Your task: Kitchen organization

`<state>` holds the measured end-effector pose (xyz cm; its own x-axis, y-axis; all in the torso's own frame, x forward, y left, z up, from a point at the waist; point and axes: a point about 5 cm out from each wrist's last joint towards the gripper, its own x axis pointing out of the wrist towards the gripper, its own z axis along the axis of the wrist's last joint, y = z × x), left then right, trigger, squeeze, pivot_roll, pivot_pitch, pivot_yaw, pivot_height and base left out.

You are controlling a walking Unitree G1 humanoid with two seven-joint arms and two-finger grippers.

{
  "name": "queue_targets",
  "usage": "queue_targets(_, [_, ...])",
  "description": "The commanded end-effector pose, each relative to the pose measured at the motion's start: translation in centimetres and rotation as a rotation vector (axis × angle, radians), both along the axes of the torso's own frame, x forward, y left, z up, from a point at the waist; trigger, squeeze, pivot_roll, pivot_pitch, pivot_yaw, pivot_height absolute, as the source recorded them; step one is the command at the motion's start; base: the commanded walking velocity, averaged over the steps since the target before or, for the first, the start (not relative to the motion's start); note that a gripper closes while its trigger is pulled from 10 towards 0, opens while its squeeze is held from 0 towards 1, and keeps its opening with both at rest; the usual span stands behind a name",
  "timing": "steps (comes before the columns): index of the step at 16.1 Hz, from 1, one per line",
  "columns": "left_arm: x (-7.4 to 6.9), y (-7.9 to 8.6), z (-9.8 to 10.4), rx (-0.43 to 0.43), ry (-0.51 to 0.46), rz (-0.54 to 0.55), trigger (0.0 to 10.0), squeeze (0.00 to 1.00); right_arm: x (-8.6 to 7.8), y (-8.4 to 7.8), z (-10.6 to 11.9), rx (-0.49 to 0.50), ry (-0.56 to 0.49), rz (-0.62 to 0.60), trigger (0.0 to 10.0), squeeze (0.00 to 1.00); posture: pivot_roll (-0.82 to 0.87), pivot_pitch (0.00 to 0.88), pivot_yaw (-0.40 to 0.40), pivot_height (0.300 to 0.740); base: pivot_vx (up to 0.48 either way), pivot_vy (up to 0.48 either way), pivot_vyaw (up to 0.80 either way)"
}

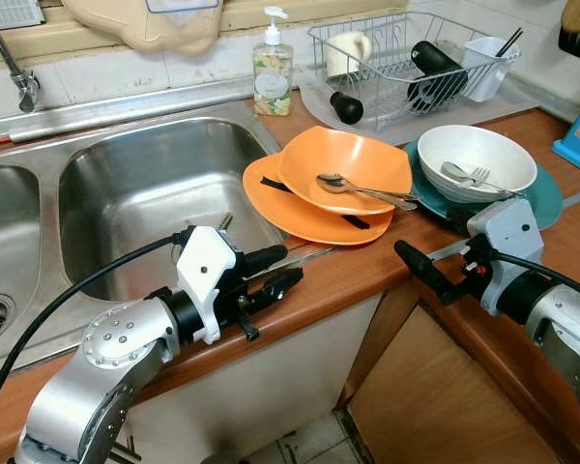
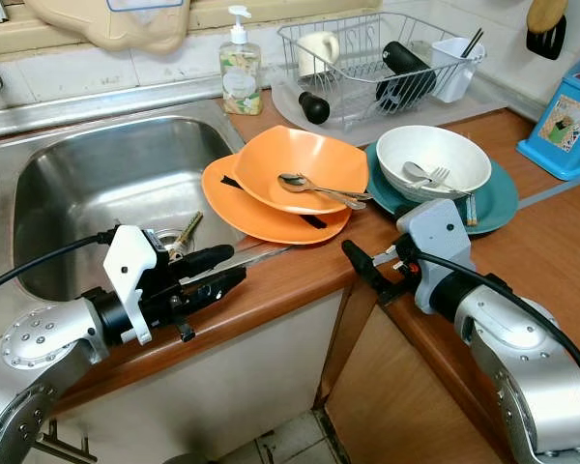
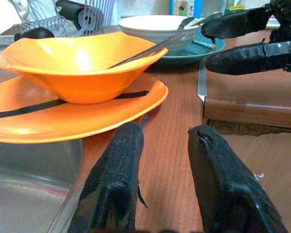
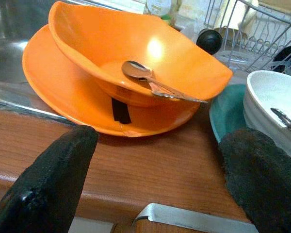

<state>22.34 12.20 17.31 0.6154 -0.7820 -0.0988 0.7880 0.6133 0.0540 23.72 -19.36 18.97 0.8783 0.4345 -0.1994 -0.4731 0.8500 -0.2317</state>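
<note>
Approaching the orange bowl (image 4: 136, 53): right gripper (image 2: 360, 263) jaws wide apart, left gripper (image 1: 275, 272) jaws slightly parted, both empty. Advise lifting spoon (image 4: 155, 82) beyond them first, grasping bowl rim squarely.

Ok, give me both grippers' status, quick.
Left gripper: open, empty, at the counter edge by the orange plate.
Right gripper: open, empty.

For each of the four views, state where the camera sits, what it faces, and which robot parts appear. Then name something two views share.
Left eye: head, facing down at the sink; both arms show.
Right eye: same scene beside it, blue box visible.
Left wrist: along the open left gripper toward the orange bowl.
Right wrist: along the open right gripper toward that bowl's spoon.
Shared: both wrists see the orange plate.
</note>
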Motion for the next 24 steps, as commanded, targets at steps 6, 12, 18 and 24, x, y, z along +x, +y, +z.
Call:
queue_targets(6, [0.0, 0.1, 0.3, 0.006, -0.012, 0.012, 10.0, 0.00, 0.4, 1.2, 0.5, 0.040, -0.001, 0.041, 10.0, 0.00, -0.09, 0.000, 0.002, 0.740, 0.000, 0.000, 0.00])
queue_targets(12, [0.0, 0.1, 0.3, 0.008, -0.016, 0.015, 10.0, 0.00, 0.5, 2.4, 1.3, 0.065, -0.030, 0.100, 10.0, 0.00, -0.09, 0.000, -0.003, 0.740, 0.000, 0.000, 0.00])
queue_targets(18, [0.0, -0.1, 0.3, 0.002, -0.019, 0.014, 10.0, 0.00, 0.0, 2.9, 3.2, 0.177, -0.122, 0.175, 10.0, 0.00, -0.09, 0.000, -0.004, 0.740, 0.000, 0.000, 0.00])
queue_targets(24, [0.2, 0.3, -0.2, 0.011, -0.009, 0.013, 10.0, 0.00, -0.3, 1.6, 3.9, 0.208, -0.169, 0.080, 10.0, 0.00, -0.12, 0.000, 0.049, 0.740, 0.000, 0.000, 0.00])
